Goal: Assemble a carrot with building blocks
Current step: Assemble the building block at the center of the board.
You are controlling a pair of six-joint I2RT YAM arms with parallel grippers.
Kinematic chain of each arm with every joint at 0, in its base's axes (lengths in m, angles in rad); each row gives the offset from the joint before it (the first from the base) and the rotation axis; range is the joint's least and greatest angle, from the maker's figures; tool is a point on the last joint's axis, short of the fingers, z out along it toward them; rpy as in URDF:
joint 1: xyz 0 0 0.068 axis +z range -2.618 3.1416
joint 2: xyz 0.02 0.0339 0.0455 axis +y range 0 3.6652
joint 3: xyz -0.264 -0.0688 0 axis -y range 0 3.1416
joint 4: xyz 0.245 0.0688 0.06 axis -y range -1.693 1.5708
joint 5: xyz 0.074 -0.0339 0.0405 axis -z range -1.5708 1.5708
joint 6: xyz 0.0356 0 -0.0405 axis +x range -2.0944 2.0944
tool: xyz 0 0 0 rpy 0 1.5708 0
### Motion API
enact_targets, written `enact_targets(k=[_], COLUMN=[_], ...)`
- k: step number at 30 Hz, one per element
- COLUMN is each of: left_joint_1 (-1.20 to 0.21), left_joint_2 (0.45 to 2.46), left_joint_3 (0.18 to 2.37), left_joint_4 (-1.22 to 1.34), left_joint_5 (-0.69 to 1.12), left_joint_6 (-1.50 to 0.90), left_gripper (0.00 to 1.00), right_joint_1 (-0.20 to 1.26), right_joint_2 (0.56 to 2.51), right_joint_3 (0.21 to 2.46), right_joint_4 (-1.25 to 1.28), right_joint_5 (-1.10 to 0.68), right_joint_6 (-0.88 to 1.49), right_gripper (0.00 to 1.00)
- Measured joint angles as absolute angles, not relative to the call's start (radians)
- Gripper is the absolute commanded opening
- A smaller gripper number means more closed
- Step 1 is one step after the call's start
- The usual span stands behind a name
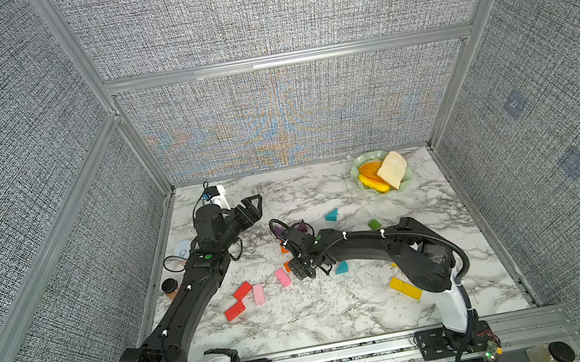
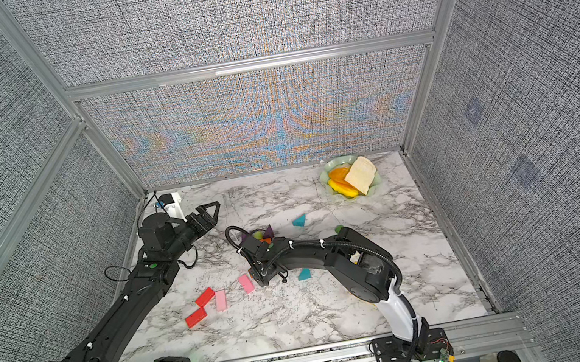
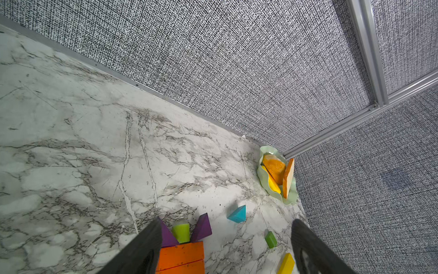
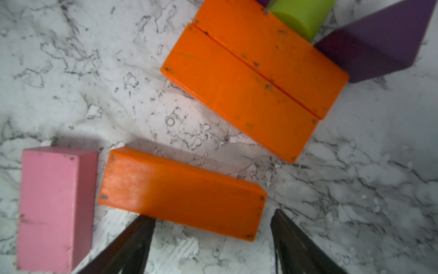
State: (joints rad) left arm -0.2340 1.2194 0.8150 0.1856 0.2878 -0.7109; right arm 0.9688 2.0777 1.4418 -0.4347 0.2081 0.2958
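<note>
The building blocks lie scattered on the marble table. Two orange bars lie side by side, with a lime-green stub and purple triangles at their far end. A third orange bar lies loose beside a pink bar. My right gripper hangs open over that loose bar's near edge and holds nothing. My left gripper is open and empty, raised at the back left. Two red bars, a second pink bar, teal triangles, a green stub and a yellow bar lie apart.
A pale green plate with toy fruit slices and a bread slice stands at the back right corner. A white box sits at the back left. A black-capped jar is by the left edge. Fabric walls enclose three sides.
</note>
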Motion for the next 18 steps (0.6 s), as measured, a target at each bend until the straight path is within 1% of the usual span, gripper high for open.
enact_targets(k=[18], left_joint_1=[-0.234], left_joint_2=[1.221], left_joint_3=[0.815], left_joint_4=[0.186], left_joint_5=[0.288], left_joint_6=[-0.711], left_gripper=[0.86], right_joint_1=[0.949], right_joint_2=[2.090], right_joint_3=[1.459], right_joint_4=[-0.434], right_joint_5=[0.213], right_joint_6=[0.307], right_gripper=[0.81])
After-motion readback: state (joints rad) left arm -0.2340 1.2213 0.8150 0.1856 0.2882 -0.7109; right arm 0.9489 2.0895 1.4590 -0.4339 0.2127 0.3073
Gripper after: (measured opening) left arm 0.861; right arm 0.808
